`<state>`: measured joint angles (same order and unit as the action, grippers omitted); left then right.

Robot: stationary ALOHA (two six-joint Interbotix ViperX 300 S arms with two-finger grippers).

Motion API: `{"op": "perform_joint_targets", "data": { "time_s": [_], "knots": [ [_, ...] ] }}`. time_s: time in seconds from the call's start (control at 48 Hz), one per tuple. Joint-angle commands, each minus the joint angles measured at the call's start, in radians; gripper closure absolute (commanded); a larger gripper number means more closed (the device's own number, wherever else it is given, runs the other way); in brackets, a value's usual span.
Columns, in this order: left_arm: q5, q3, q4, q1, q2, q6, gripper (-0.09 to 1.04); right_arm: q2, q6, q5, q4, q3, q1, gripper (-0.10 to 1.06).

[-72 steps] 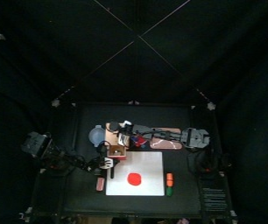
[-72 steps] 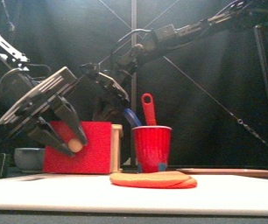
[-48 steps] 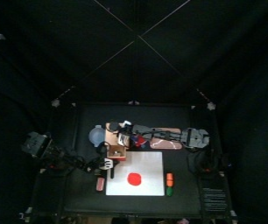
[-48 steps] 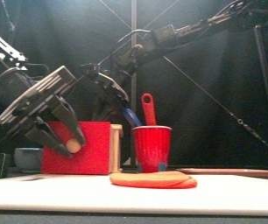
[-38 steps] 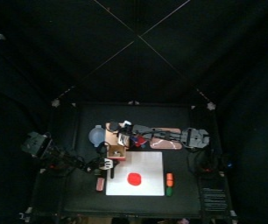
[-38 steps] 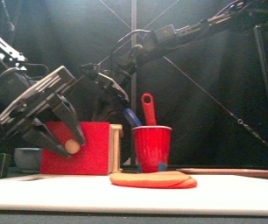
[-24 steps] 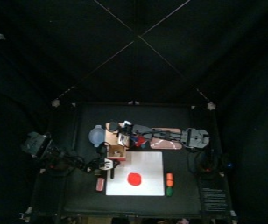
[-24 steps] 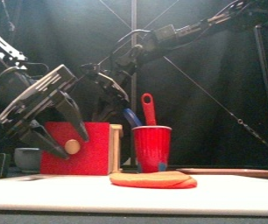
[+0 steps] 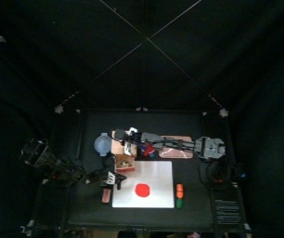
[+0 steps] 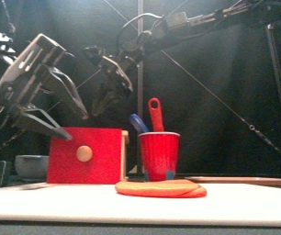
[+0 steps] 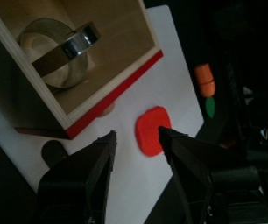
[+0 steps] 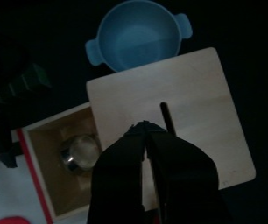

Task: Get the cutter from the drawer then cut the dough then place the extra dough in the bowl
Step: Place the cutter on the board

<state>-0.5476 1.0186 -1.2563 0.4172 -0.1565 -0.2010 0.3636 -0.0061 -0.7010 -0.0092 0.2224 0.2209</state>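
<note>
Cutter point(image 11: 72, 48), judged a light, stiff, slippery metal ring, lies in the open drawer point(image 11: 116, 33) at left, best pinched across its rim; left gripper point(image 11: 134, 138) above, jaws apart; right gripper point(image 12: 144, 131) closed over box point(image 12: 189, 96).

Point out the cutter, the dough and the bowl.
cutter point(image 11: 75, 48), left wrist view, on its metal band.
dough point(image 10: 162, 189), front view, on its front edge.
bowl point(image 12: 137, 37), right wrist view, on its inner floor.

Pale matt wood box point(image 12: 195, 96), shiny metal cutter point(image 11: 78, 45) — glossy plastic cup point(image 10: 159, 154), smooth dough point(image 10: 162, 189)
</note>
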Motion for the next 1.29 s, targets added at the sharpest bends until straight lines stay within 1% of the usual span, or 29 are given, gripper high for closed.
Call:
{"op": "perform_joint_targets", "data": {
  "time_s": [0.021,0.188,0.271,0.354,0.438,0.521,0.708,0.812,0.938,1.104,1.292],
  "knots": [
    [-0.005,0.037,0.038,0.012,-0.077,0.002,0.14,-0.087,-0.002,0.002,-0.005,-0.021,-0.031,0.89],
    [-0.005,0.117,0.080,0.018,-0.176,0.005,0.14,-0.121,-0.009,0.017,-0.009,-0.089,-0.087,0.78],
    [-0.009,0.156,0.121,0.017,-0.238,0.006,0.14,-0.129,-0.009,0.023,-0.021,-0.123,-0.121,0.68],
    [-0.011,0.184,0.172,0.014,-0.288,0.006,0.14,-0.127,-0.008,0.031,-0.034,-0.143,-0.143,0.59],
    [-0.012,0.207,0.230,0.011,-0.331,0.005,0.14,-0.129,0.002,0.037,-0.049,-0.156,-0.150,0.52],
    [-0.012,0.227,0.290,0.006,-0.364,0.006,0.14,-0.127,0.000,0.060,-0.049,-0.172,-0.155,0.44],
    [-0.012,0.258,0.408,-0.002,-0.394,0.003,0.14,-0.117,0.006,0.115,-0.055,-0.199,-0.155,0.31],
    [-0.011,0.259,0.462,-0.011,-0.394,0.006,0.14,-0.109,0.002,0.123,-0.057,-0.207,-0.150,0.28],
    [-0.011,0.264,0.509,-0.029,-0.394,0.003,0.14,-0.086,-0.008,0.133,-0.055,-0.201,-0.150,0.27],
    [-0.011,0.273,0.512,-0.055,-0.394,0.003,0.14,-0.055,-0.002,0.132,-0.071,-0.193,-0.147,0.27],
    [-0.009,0.275,0.511,-0.058,-0.394,0.003,0.14,-0.035,-0.005,0.130,-0.077,-0.193,-0.146,0.27]
  ]
}}
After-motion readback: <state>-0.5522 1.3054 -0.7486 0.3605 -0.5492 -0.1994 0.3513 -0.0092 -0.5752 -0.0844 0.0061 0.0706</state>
